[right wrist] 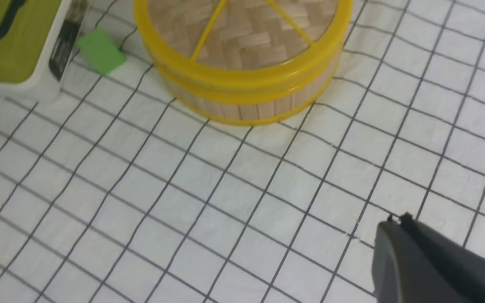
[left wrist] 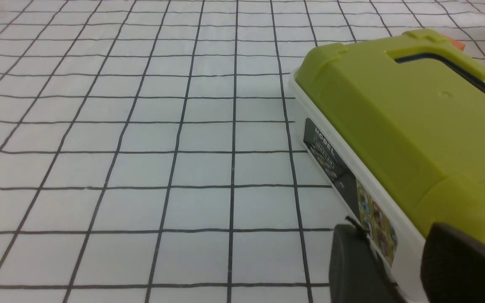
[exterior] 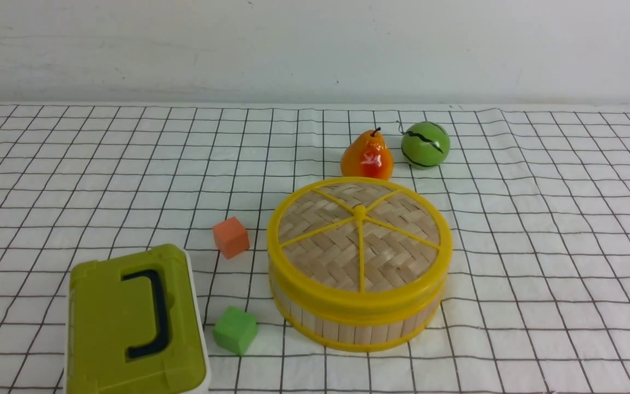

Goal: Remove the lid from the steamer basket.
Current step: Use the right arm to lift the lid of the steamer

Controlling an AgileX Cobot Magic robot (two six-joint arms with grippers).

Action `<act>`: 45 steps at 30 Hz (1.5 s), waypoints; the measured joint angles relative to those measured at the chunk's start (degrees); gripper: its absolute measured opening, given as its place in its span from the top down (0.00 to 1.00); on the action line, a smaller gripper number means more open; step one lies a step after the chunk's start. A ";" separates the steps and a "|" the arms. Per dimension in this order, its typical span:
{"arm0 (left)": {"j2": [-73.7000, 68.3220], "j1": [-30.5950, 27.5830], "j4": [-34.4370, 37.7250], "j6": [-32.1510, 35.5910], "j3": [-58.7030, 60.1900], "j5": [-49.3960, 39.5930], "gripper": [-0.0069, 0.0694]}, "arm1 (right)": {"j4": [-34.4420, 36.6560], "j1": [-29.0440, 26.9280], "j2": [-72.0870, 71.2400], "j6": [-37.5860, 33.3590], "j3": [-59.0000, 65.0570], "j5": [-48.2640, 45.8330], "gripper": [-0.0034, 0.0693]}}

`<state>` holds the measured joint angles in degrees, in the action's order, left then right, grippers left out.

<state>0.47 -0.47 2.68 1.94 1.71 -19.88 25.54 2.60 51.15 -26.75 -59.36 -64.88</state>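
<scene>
The lid [exterior: 359,230], a woven bamboo disc with a yellow rim and yellow spokes, sits on the steamer basket [exterior: 348,328] right of the table's middle. The right wrist view shows the lid [right wrist: 242,29] still seated on the basket's slatted wall [right wrist: 246,109]. My right gripper [right wrist: 398,223] is shut and empty, hovering over the checked cloth well short of the basket. My left gripper [left wrist: 398,269] is open with nothing between its fingers, beside the olive-green box [left wrist: 394,118]. Neither arm shows in the front view.
The olive-green box [exterior: 129,323] with a dark handle stands at the front left. An orange cube [exterior: 231,237] and a green cube [exterior: 235,329] lie between it and the basket. A toy pear [exterior: 367,157] and a green ball [exterior: 425,144] sit behind the basket.
</scene>
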 joint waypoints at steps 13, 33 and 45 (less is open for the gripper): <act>0.00 0.00 0.00 0.00 0.00 0.00 0.60 | -17.04 19.12 30.73 11.29 -23.00 -3.89 0.93; 0.00 0.00 0.00 0.00 0.00 0.00 0.60 | -17.70 28.07 67.92 17.10 -56.90 -6.12 0.25; 0.00 0.00 0.00 0.00 0.00 0.00 0.60 | -21.48 28.00 73.19 21.21 -58.24 -2.84 0.51</act>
<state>0.47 -0.47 2.68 1.94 1.71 -19.88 4.06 30.60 124.34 -5.53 -117.60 -67.71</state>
